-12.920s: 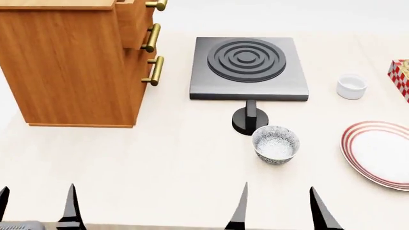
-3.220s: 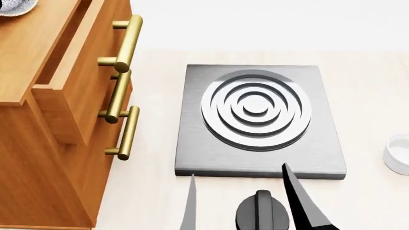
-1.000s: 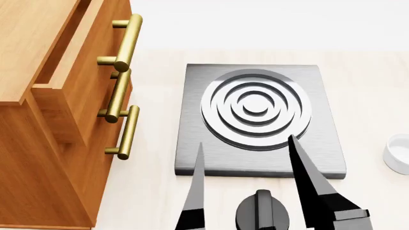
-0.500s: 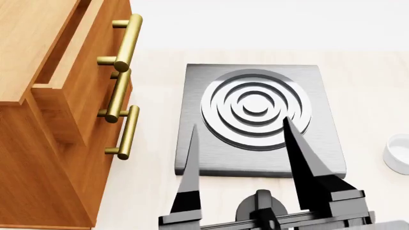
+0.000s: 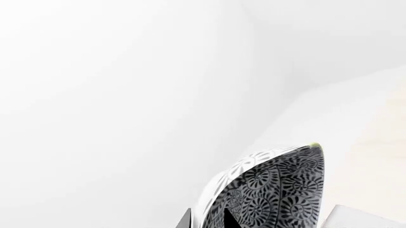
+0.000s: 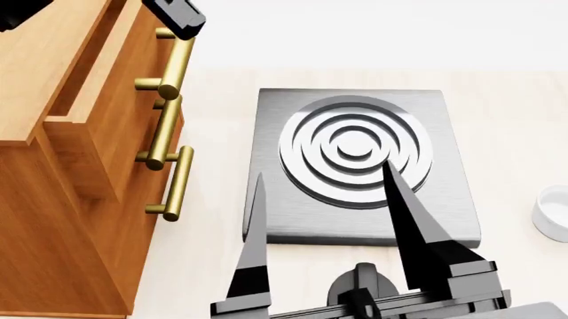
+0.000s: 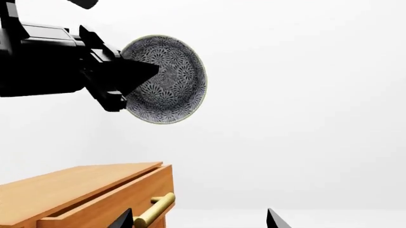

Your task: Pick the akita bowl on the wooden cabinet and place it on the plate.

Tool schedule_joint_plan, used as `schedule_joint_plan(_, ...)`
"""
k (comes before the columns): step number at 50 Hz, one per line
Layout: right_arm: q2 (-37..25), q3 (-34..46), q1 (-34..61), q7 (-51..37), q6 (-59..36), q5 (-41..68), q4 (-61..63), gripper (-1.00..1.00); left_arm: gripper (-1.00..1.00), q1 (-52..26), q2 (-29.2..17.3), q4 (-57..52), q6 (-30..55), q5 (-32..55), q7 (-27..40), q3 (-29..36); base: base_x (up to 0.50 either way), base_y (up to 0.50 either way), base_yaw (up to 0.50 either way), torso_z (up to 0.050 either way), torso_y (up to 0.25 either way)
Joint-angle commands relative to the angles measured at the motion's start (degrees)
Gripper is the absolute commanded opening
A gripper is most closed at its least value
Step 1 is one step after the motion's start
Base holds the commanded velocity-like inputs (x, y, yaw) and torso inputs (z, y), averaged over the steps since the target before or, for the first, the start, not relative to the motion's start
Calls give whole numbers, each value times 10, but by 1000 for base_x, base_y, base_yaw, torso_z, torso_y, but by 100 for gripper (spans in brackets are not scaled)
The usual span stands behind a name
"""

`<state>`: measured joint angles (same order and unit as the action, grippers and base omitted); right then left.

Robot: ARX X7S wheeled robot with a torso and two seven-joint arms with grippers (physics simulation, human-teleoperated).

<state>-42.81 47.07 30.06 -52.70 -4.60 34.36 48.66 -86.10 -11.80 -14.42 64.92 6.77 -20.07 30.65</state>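
**Right wrist view: bowl held above the cabinet**

Right wrist view shows the left gripper (image 7: 136, 76) clamped on the bowl (image 7: 168, 80), tilted on edge in the air, above the cabinet (image 7: 82, 194). Head view shows the right gripper (image 6: 324, 189) with fingers spread wide over the stove (image 6: 360, 166) on the desk (image 6: 506, 119).

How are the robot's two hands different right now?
The left end effector is shut on the patterned bowl, gripping it by the rim; the right end effector is open and holds nothing. The left one is raised high above the cabinet, while the right one also hangs high over the stove plate. Both have dark, pointed fingers.
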Motion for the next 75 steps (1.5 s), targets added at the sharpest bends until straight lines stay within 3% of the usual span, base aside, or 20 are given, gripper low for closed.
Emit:
schedule_joint_plan(1, 0, 0, 1, 0, -2, 0, 1, 100, -100, 19, -12, 11, -25, 2, 0, -15, 0, 0, 0, 0, 0)
schedule_joint_plan(44, -3, 2, -1, -2, -1, -3, 9, 100, -100, 70, -57, -1, -43, 42, -35, -31, 0, 0, 0, 0, 0)
schedule_joint_plan(75, -5, 1, -3, -2, 3, -1, 7, 100, -100, 130, -74, -70, -76, 86, -65, -40, 0, 0, 0, 0, 1)
